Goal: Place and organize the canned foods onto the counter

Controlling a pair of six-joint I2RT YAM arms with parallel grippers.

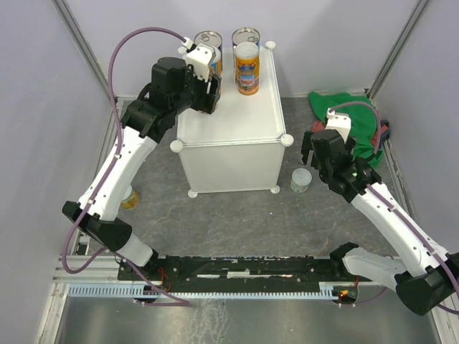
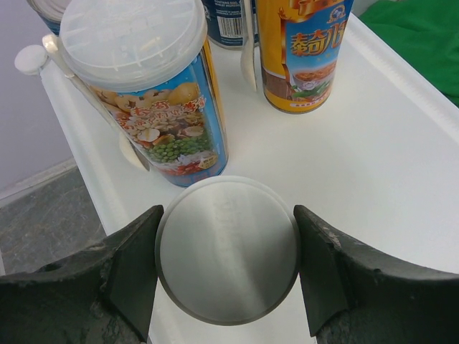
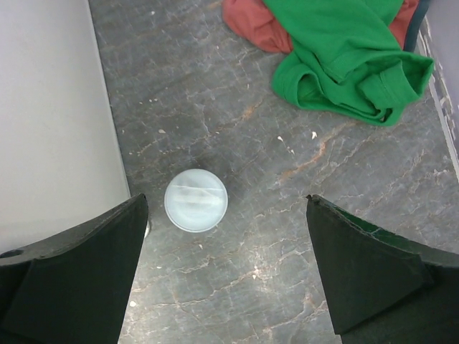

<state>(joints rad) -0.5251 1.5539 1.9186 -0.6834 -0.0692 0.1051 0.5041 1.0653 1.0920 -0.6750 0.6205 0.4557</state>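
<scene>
Ahead of the left gripper [image 2: 226, 247], a white-lidded colourful-labelled can [image 2: 154, 93] and a tall orange-labelled can [image 2: 301, 50] bar the way; the white plastic counter top [image 2: 387, 179] lies bare to its right. Left of the right gripper [image 3: 226, 215] the counter's wall crowds in; a white-topped can stands on the grey floor [image 3: 237, 93] ahead

An orange can [image 1: 247, 68] stands on the white counter [image 1: 237, 122].

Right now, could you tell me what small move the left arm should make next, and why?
Probably lower the silver-ended can onto the counter and open: the left gripper is shut on it beside the colourful can, over bare white top.
</scene>
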